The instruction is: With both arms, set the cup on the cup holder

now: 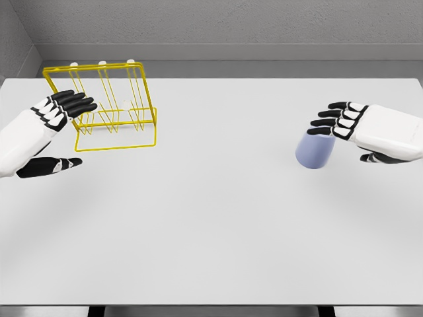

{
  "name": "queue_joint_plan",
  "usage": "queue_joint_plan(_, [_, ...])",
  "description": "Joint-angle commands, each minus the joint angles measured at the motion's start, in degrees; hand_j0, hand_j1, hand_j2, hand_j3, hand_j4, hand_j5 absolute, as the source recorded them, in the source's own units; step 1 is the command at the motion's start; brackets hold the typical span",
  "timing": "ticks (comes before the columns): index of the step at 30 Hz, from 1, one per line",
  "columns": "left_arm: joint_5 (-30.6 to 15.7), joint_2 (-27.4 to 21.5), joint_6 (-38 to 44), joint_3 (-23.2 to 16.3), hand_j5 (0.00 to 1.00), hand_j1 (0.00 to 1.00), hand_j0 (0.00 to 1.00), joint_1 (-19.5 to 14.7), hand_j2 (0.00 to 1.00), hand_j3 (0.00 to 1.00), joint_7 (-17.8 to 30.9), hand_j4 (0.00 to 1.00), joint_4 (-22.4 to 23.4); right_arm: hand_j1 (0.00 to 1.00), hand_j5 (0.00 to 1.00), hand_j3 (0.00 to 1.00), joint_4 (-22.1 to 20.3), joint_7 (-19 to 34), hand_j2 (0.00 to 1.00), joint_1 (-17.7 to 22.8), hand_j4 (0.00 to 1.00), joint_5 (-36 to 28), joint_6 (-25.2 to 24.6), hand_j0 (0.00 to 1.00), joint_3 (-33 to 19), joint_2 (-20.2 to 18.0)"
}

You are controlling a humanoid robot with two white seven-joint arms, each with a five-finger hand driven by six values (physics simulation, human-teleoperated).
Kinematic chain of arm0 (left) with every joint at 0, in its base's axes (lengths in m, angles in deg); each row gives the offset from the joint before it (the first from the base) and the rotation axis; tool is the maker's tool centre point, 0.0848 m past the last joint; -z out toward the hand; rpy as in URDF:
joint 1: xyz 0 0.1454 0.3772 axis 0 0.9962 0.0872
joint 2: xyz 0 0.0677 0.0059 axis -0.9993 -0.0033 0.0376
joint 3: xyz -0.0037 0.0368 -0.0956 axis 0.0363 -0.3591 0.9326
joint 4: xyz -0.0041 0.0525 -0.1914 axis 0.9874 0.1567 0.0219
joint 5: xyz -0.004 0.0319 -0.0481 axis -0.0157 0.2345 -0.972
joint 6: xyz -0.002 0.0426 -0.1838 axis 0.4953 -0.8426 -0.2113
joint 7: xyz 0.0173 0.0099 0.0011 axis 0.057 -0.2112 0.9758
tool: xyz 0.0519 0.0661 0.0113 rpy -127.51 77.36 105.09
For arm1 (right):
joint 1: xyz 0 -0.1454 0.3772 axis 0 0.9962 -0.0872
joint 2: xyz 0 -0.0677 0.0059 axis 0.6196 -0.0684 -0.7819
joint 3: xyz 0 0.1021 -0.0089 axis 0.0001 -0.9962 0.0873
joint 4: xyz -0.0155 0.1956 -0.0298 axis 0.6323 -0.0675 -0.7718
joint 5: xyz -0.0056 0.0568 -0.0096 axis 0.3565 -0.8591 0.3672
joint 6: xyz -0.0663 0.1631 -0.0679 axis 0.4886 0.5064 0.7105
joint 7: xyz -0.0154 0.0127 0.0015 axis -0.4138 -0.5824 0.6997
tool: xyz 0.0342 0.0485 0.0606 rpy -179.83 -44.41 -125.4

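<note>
Head view, 1 camera: mounted high on the robot, angled down and forward over a white table (218,218) (near edge at bottom, grey back wall (231,23) at top); moderate range, whole tabletop framed.

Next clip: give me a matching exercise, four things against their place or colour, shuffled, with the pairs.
Things:
1. cup
2. holder
3. left hand
4. table

Descriptions:
A. yellow wire, far left of the table
B. pale blue, by the right hand
C. white surface under everything
D. open, at the holder's left end

Pairs: 1-B, 2-A, 3-D, 4-C
</note>
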Motion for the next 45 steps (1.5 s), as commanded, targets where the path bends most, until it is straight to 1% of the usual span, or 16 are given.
queue_joint_plan(1, [-0.56, -0.05, -0.01, 0.01, 1.00, 1.00, 1.00, 0.00, 1.00, 1.00, -0.04, 1.00, 0.07, 1.00, 1.00, 1.00, -0.02, -0.18, 1.00, 0.00, 1.00, -0.44, -0.05, 1.00, -0.01, -0.17])
queue_joint_plan(6, [-0.82, -0.14, -0.01, 0.18, 1.00, 1.00, 1.00, -0.09, 1.00, 1.00, -0.04, 1.00, 0.15, 1.00, 1.00, 1.00, 1.12, -0.18, 1.00, -0.09, 1.00, -0.97, -0.05, 1.00, -0.44, -0.52])
queue_joint_plan(7, [-0.91, -0.14, -0.01, 0.18, 1.00, 1.00, 1.00, -0.18, 1.00, 1.00, -0.04, 1.00, 0.07, 1.00, 1.00, 1.00, 2.18, 1.75, 1.00, -2.54, 1.00, -0.97, -0.05, 1.00, -0.53, 0.01])
queue_joint_plan(10, [-1.18, 0.39, -0.01, 0.36, 1.00, 1.00, 1.00, -0.62, 1.00, 1.00, -0.12, 1.00, 0.07, 1.00, 1.00, 1.00, 3.67, 22.84, 1.00, -9.40, 1.00, -6.86, -0.05, 1.00, -0.71, 2.90])
queue_joint_plan(11, [-1.18, 0.48, -0.01, 0.36, 1.00, 1.00, 1.00, -0.62, 1.00, 1.00, -0.12, 1.00, 0.15, 1.00, 1.00, 1.00, 4.73, 26.27, 1.00, -12.30, 1.00, -6.94, -0.05, 1.00, -0.53, 5.10])
queue_joint_plan(16, [-1.00, 2.15, -0.01, -0.69, 1.00, 1.00, 1.00, -0.62, 1.00, 1.00, -0.30, 1.00, 0.15, 1.00, 1.00, 1.00, 6.31, 26.74, 1.00, -18.01, 1.00, -6.15, -0.05, 1.00, 0.78, 9.23])
queue_joint_plan(20, [-6.27, 2.41, -0.01, -6.23, 1.00, 1.00, 1.00, -3.08, 1.00, 1.00, -0.65, 1.00, 0.77, 1.00, 1.00, 1.00, 14.57, 26.74, 1.00, -25.75, 1.00, -6.15, -0.05, 1.00, 10.71, 14.16])
queue_joint_plan(22, [-7.85, 2.41, -0.01, -8.16, 1.00, 1.00, 1.00, -3.25, 1.00, 1.00, -0.74, 1.00, 0.77, 1.00, 1.00, 1.00, 17.29, 26.74, 1.00, -26.80, 1.00, -5.28, -0.05, 1.00, 12.30, 15.30])
queue_joint_plan(25, [-13.74, 1.71, -0.01, -16.24, 1.00, 1.00, 1.00, -6.85, 1.00, 1.00, -0.74, 1.00, 0.77, 1.00, 1.00, 1.00, 22.22, 26.74, 1.00, -29.26, 1.00, -0.54, -0.05, 1.00, 15.37, 17.50])
queue_joint_plan(30, [-16.12, 1.45, -0.01, -23.02, 1.00, 1.00, 1.00, -7.21, 1.00, 1.00, -0.65, 1.00, 0.68, 1.00, 1.00, 1.00, 23.80, 26.74, 1.00, -31.20, 1.00, 6.67, -0.05, 1.00, 17.40, 17.50])
queue_joint_plan(34, [-19.28, 1.45, -0.01, -29.69, 1.00, 1.00, 1.00, -8.52, 1.00, 1.00, -0.04, 1.00, 0.68, 1.00, 1.00, 1.00, 23.45, 26.74, 1.00, -31.20, 1.00, 7.82, -0.05, 1.00, 19.07, 17.50])
queue_joint_plan(36, [-26.04, 1.45, -0.01, -34.79, 1.00, 1.00, 1.00, -11.34, 1.00, 1.00, 1.80, 1.00, 0.68, 1.00, 1.00, 1.00, 23.10, 26.74, 1.00, -31.20, 1.00, 7.73, -0.05, 1.00, 19.24, 17.94])
queue_joint_plan(38, [-35.27, 1.88, -0.01, -35.76, 1.00, 1.00, 1.00, -11.78, 1.00, 1.00, 10.15, 1.00, 0.42, 1.00, 1.00, 1.00, 22.04, 26.74, 1.00, -31.20, 1.00, 7.73, -0.05, 1.00, 19.86, 18.73])
queue_joint_plan(40, [-40.99, 2.32, -0.01, -35.94, 1.00, 1.00, 1.00, -12.22, 1.00, 1.00, 16.48, 1.00, 0.24, 1.00, 1.00, 1.00, 22.13, 26.74, 1.00, -31.20, 1.00, 7.73, -0.05, 1.00, 20.82, 19.78])
queue_joint_plan(43, [-44.59, 4.17, 5.28, -36.47, 1.00, 1.00, 1.00, -12.30, 1.00, 1.00, 16.84, 1.00, 0.24, 1.00, 1.00, 1.00, 22.57, 26.74, 1.00, -31.20, 1.00, 8.08, -0.05, 1.00, 22.23, 19.96])
queue_joint_plan(45, [-49.95, 4.96, 12.75, -36.47, 1.00, 1.00, 1.00, -13.01, 1.00, 1.00, 16.84, 1.00, 0.24, 1.00, 1.00, 1.00, 22.66, 26.74, 1.00, -31.20, 1.00, 8.61, -0.05, 1.00, 22.84, 19.96])
